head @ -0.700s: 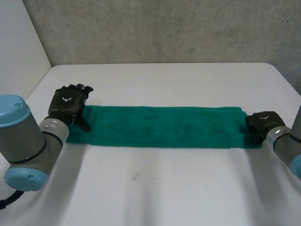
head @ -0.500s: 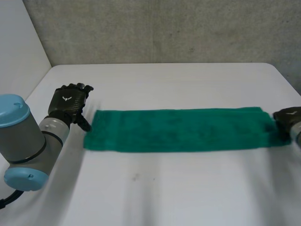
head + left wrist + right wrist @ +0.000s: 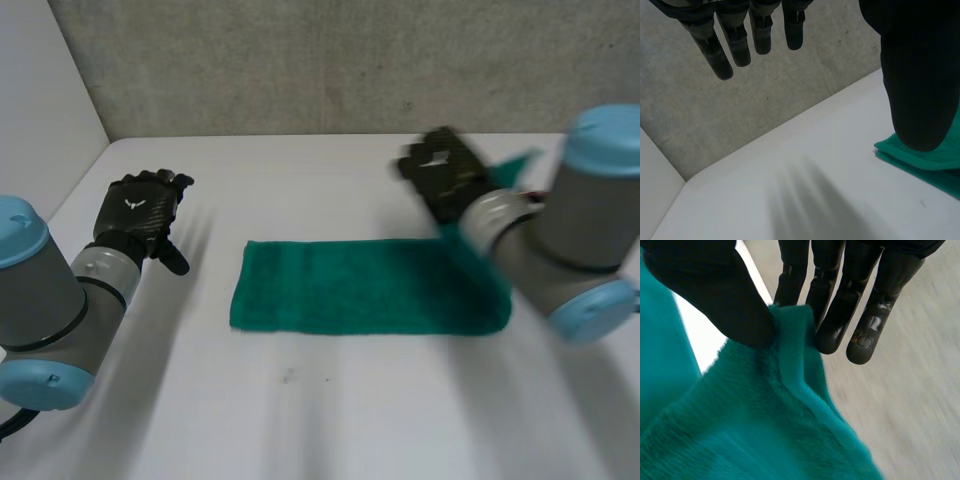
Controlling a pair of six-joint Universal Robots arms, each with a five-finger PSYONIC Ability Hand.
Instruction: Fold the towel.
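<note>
Towel edge between right fingers

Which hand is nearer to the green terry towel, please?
Right. The right hand pinches the green terry towel by its raised end; the left hand is apart, beyond its other end.

- A green terry towel is seen as a long, narrow band across the middle of the white surface.
- Its left end is spread flat, with stacked layers visible at the corner.
- Its right end is raised off the surface, the hemmed edge pinched between thumb and fingers of the right hand.
</note>
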